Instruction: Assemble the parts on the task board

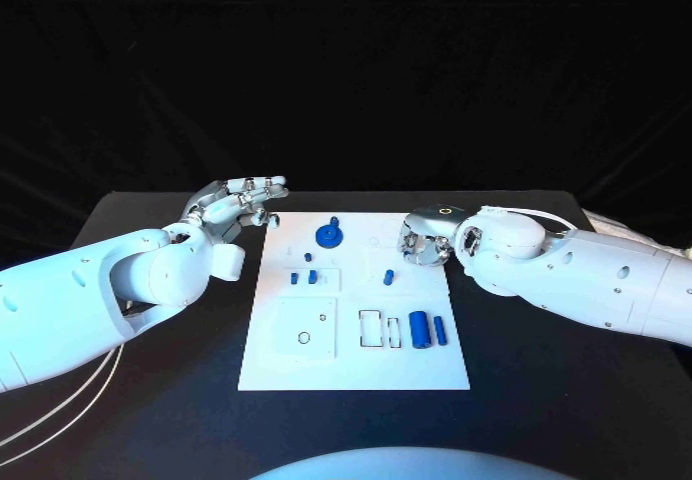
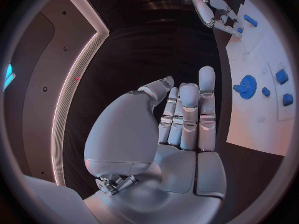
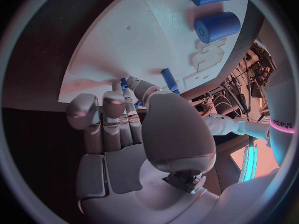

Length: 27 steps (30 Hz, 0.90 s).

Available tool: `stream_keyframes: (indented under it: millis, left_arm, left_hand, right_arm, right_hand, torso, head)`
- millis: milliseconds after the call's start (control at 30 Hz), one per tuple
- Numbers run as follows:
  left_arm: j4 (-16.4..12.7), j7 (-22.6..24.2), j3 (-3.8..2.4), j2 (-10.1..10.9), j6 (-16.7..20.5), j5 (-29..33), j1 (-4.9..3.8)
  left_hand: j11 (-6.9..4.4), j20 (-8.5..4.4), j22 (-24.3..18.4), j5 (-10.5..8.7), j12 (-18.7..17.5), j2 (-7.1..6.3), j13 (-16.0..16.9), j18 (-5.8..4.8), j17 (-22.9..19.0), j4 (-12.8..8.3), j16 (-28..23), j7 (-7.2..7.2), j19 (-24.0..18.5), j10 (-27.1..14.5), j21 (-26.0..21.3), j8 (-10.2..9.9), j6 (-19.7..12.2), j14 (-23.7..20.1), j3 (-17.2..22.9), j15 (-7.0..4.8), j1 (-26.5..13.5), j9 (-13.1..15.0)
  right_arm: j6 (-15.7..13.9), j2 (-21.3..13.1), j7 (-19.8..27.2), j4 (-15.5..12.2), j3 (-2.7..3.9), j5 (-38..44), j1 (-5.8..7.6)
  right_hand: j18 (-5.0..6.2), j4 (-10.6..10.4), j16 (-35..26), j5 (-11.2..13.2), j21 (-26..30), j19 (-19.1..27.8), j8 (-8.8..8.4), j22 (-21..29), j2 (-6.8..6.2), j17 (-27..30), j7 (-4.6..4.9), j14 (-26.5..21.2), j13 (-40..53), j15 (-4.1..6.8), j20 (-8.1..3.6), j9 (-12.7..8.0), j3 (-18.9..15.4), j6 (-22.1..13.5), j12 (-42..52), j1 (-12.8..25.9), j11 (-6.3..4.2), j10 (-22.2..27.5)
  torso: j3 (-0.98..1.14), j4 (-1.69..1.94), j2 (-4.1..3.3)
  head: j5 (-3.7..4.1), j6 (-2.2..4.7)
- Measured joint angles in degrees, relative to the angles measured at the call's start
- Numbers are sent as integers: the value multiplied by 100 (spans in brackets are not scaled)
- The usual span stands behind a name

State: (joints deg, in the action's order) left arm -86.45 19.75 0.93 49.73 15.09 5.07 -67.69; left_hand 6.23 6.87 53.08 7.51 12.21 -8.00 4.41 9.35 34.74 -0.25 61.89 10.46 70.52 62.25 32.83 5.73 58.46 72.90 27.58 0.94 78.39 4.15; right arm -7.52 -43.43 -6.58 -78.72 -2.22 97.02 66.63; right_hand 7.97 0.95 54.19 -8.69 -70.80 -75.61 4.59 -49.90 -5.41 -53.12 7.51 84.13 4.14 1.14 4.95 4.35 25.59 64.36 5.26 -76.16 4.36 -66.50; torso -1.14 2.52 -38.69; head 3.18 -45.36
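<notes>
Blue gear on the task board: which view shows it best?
The head view: the blue gear lies unobstructed near the task board's far edge. The left wrist view shows it too, bent toward the rim. The right wrist view shows other parts instead.

We've got glossy white arm shells w/ small dark screws; silver segmented left hand (image 1: 235, 200) & right hand (image 1: 427, 238); white cables under left arm (image 1: 101, 300).

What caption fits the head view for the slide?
Both hands, left hand and right hand, hover at the task board edges; blue gear and cylinders await assembly.
</notes>
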Motion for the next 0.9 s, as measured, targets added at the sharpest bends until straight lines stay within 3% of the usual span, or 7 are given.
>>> stream_keyframes:
  millis: [300, 600, 700, 733, 900]
  left_arm:
    - [-44, -4, 1, 14, 0, 6, 0]
    - [-70, -7, 1, 27, 0, 6, 1]
    - [-72, -8, 1, 33, 0, 6, 1]
    - [-72, -9, 1, 34, 1, 6, 1]
    - [-72, -10, 1, 38, 1, 6, 2]
  left_hand:
    - [0, 0, -6, 0, 23, 0, -1, 0, 0, 0, 0, -1, 0, 0, 0, 0, 1, 0, 0, 0, 0, -5]
    - [0, 0, -6, 0, 23, 0, -1, -1, 1, -16, 0, -1, 0, 0, 0, 0, 1, 0, -16, 0, 0, -5]
    - [0, 0, -6, 0, 23, 0, -1, -1, 1, -16, 0, -1, 0, 0, 0, 0, 1, 0, -16, 0, 0, -5]
    - [0, 0, -6, 0, 23, 0, -1, -1, 1, -16, 0, -1, 0, 0, 0, 0, 1, 0, -16, 0, 0, -5]
    - [0, 0, -5, 0, 23, 0, -1, -1, 1, -16, 0, -1, 0, 0, 0, 0, 1, 0, -15, 0, 0, -5]
  right_arm:
    - [79, 57, -63, 31, 30, 117, -11]
    - [130, 75, -205, -29, 40, 354, -31]
    - [34, 47, -243, -73, 30, 420, -53]
    - [-13, 35, -251, -88, 25, 434, -64]
    - [-320, -61, -272, -203, 12, 442, -116]
  right_hand:
    - [0, 86, 154, 120, -85, 53, 71, -105, 44, -4, -143, -10, -27, 53, -12, 53, 100, 205, 4, -45, -122, -187]
    - [0, 129, 201, 152, -136, 50, 95, -155, 44, -7, -160, -10, -28, 53, -56, 67, 143, 256, 3, -45, -148, -220]
    - [-8, 196, 235, 207, -181, 50, 96, -213, 76, -7, -138, -10, -37, 53, -55, 81, 210, 279, -29, -44, -143, -288]
    - [-64, 221, 258, 221, -199, 51, 96, -230, 83, -7, -138, -10, -37, 53, -55, 84, 235, 279, -41, -40, -129, -304]
    - [-65, 303, 300, 252, -228, 51, 96, -271, 143, -7, -117, -10, -40, 53, -55, 84, 364, 300, -73, -99, -105, -332]
  torso:
    - [1, -5, 1]
    - [-2, -6, 8]
    - [-2, -5, 8]
    - [-2, -4, 8]
    - [0, -3, 9]
  head:
    - [-17, -36]
    - [3, -51]
    - [12, -52]
    - [13, -52]
    - [17, -44]
